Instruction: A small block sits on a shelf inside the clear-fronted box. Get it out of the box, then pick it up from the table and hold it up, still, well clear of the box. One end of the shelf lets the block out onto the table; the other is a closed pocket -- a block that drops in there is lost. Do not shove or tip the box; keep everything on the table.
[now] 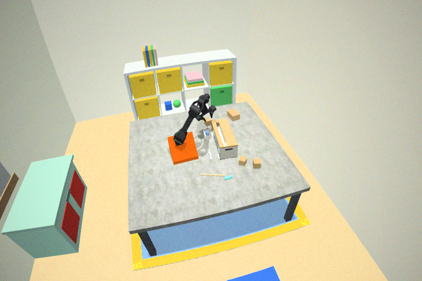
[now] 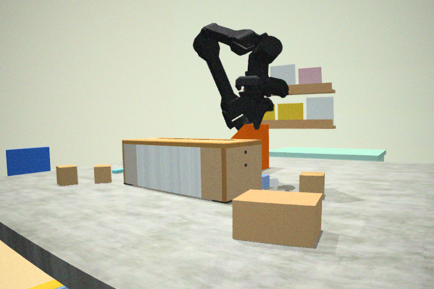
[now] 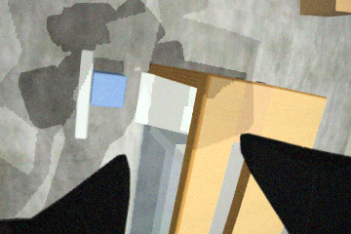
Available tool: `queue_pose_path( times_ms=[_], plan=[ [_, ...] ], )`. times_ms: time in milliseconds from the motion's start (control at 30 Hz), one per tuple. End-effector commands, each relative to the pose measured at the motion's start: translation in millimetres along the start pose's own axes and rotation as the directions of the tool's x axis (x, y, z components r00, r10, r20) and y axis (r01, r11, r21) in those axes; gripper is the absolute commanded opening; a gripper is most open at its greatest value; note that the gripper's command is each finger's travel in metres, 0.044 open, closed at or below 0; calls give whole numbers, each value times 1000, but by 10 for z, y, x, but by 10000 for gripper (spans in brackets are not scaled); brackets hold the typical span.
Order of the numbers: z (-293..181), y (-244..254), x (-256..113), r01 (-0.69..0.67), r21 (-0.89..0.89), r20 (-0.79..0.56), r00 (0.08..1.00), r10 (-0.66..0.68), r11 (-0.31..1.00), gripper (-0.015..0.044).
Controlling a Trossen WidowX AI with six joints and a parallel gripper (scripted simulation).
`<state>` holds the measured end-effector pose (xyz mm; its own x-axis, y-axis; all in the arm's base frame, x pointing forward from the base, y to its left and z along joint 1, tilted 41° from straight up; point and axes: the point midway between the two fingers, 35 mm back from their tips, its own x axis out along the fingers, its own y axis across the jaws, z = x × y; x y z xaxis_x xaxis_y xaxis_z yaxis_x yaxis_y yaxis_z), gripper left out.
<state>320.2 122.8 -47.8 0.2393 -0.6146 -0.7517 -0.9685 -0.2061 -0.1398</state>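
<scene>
The small blue block (image 1: 207, 132) (image 2: 265, 181) (image 3: 108, 89) lies on the table outside the box, by the box's far end in the top view. A low white strip (image 3: 84, 95) stands close along the block's side away from the box. The box (image 1: 230, 132) (image 2: 241, 170) (image 3: 232, 107) stands upright, with a wooden top that has a long slot. My gripper (image 1: 208, 119) (image 2: 243, 128) (image 3: 184, 152) is open and empty, above the height of the box top. In the wrist view, its fingertips straddle the box's edge, and the block lies outside the gap, up and to the left.
Loose wooden blocks stand around the box: a large one (image 1: 232, 114) (image 2: 277, 218), one near the blue block (image 1: 207, 122) (image 2: 311, 183), and two more (image 1: 242, 161) (image 1: 257, 163). A thin stick (image 1: 212, 174), a cyan piece (image 1: 228, 177) and another white strip (image 1: 210, 156) also lie there.
</scene>
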Motion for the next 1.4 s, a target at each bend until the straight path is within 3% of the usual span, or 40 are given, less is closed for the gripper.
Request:
queue_pose_path(
  times_ms=[0, 200, 833, 1067, 1367],
  plan=[
    [103, 83, -6, -41, -803, -97, 993, -63, 594, 285],
    [131, 95, -25, -85, -945, -117, 989, -85, 316, 285],
    [135, 98, 1, -85, -946, -118, 989, -86, 312, 285],
    [176, 336, 865, -89, -946, -121, 989, -87, 312, 285],
    [175, 359, 942, -89, -946, -121, 989, -87, 312, 285]
  ],
)
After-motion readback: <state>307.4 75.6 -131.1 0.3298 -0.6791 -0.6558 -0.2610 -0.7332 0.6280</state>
